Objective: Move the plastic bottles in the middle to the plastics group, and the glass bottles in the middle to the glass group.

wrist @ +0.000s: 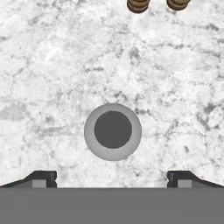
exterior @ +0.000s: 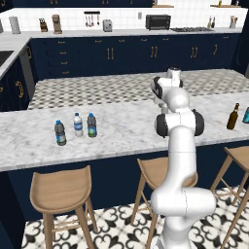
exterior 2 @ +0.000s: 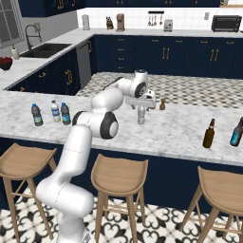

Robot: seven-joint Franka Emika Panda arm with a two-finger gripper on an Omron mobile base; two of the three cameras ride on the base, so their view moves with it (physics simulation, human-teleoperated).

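Marble bench seen from the seating side, three wooden stools below its front edge. Claw pointing straight down above the pale clear-grey bottle, which stands upright near the middle of the bench; jaws spread wide, nothing gripped, fingertips at either side of the bottle seen from above as a grey ring with a dark centre. No contact between fingertips and bottle visible. Two small brown wooden shakers just beyond the bottle, toward the far edge of the bench, their bases at the upper edge of the hand view.

Toward the left end of the bench, three small water bottles upright in a loose row: dark bottle with blue label nearest the front edge, clear-white bottle with blue label beside it, dark bottle with blue cap and blue-green label just beside that one; whether the last two touch cannot be told.

Toward the right end, slim dark brown bottle upright with long narrow neck, and dark bottle with teal label just beside it at the picture's edge, the two apart.

Background: dark blue cabinets, sink, toaster oven on the far counter
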